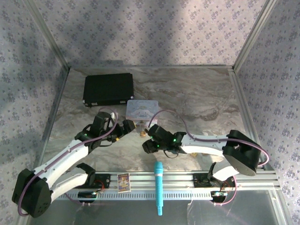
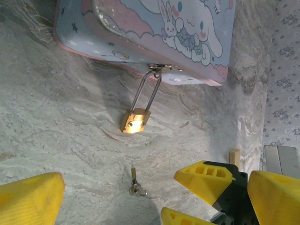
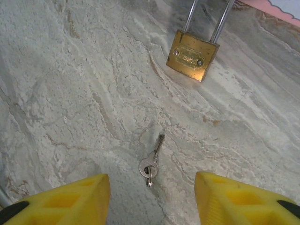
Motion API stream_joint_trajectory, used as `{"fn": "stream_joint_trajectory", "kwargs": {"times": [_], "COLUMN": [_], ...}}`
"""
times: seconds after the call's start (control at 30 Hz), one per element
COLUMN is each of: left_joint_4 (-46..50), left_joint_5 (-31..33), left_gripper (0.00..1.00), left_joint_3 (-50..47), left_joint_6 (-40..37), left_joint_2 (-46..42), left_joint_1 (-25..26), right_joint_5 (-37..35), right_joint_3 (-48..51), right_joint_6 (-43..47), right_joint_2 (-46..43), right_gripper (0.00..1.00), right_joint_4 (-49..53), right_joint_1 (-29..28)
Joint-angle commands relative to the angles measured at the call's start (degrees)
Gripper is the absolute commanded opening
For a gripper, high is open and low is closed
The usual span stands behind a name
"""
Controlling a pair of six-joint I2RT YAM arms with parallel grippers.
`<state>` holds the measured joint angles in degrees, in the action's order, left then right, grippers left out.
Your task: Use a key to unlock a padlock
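Top: both arms bend inward, left gripper and right gripper meeting near the tin; left wrist: left jaws wide apart, padlock hooked to the tin. Right wrist: right jaws apart, straddling the key without touching it, padlock just beyond.

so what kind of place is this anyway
Probably a staged robot test cell, not a home: a marble-look tabletop boxed in by wallpapered panels, with the left arm and right arm bolted to an aluminium rail at the near edge.
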<state>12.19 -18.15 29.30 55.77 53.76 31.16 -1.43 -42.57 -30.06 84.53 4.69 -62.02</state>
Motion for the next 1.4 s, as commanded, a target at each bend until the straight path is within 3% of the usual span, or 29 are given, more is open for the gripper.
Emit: {"fn": "stream_joint_trajectory", "kwargs": {"times": [0.0, 0.57, 0.83, 1.1, 1.37], "left_joint_4": [-1.64, -4.01, -3.84, -3.94, -19.43], "left_joint_5": [0.86, 2.30, 3.60, 4.17, 7.07], "left_gripper": [1.00, 1.00, 1.00, 1.00, 0.91], "left_joint_3": [-0.90, -3.28, -4.40, -4.68, -11.02], "left_joint_6": [1.60, 3.47, 3.51, 3.67, 16.01], "left_joint_2": [-1.19, -1.00, -1.99, -1.74, 1.33], "left_joint_1": [0.39, 1.38, 1.54, 1.58, 5.94], "right_joint_5": [-2.33, -5.86, -3.84, -0.82, 6.21], "right_joint_3": [0.33, -1.99, -2.41, -1.20, 1.90], "right_joint_6": [-2.51, -4.17, -4.40, -4.64, -0.79], "right_joint_2": [1.03, 8.82, 11.07, 12.08, 7.88], "right_gripper": [0.48, 0.35, 0.31, 0.06, 0.01], "right_joint_4": [-1.50, 1.00, -2.07, -2.87, -5.24], "right_joint_1": [-0.66, -4.37, -4.44, -3.72, 0.36]}}
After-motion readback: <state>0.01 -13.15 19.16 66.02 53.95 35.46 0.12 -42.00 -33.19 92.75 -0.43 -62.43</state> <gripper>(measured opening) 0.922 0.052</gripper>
